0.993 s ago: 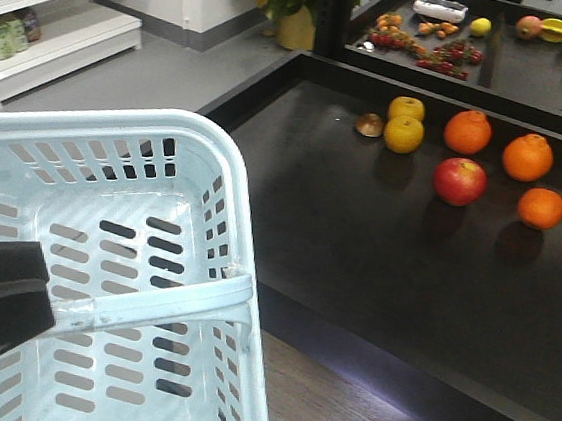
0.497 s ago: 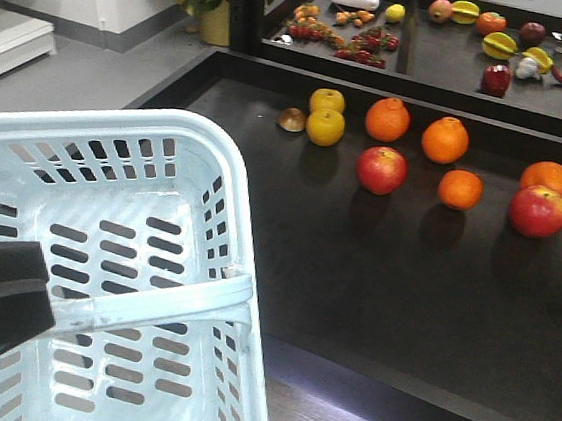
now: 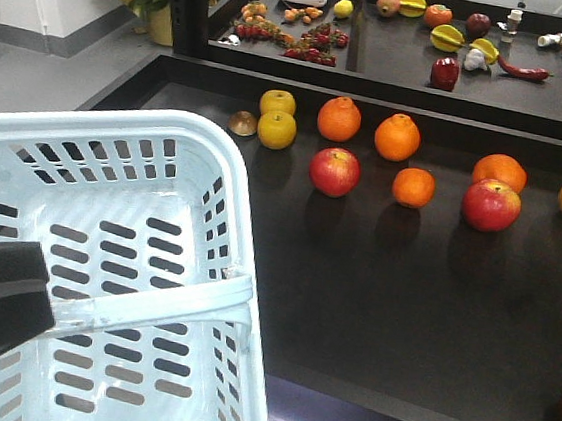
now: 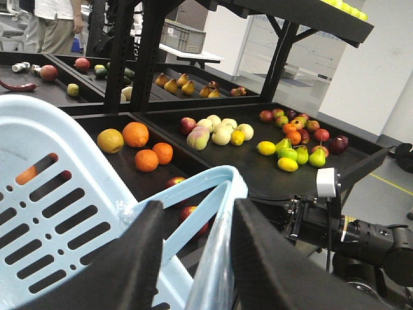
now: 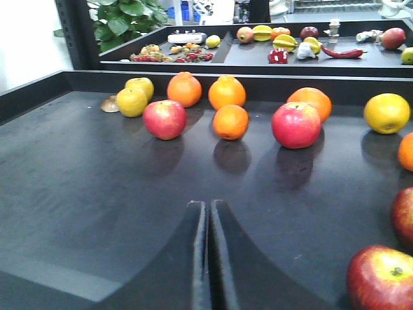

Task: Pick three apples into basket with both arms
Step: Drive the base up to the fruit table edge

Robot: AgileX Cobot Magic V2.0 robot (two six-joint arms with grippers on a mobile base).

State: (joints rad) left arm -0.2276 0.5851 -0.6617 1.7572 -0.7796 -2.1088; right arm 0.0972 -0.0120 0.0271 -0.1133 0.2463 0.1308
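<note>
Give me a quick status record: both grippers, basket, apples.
left gripper: shut on basket handle
right gripper: shut, empty, low over black shelf
basket contents: nothing visible inside
apples: unpicked, on black shelf; last one nearest right gripper
oranges: mixed among the apples
</note>
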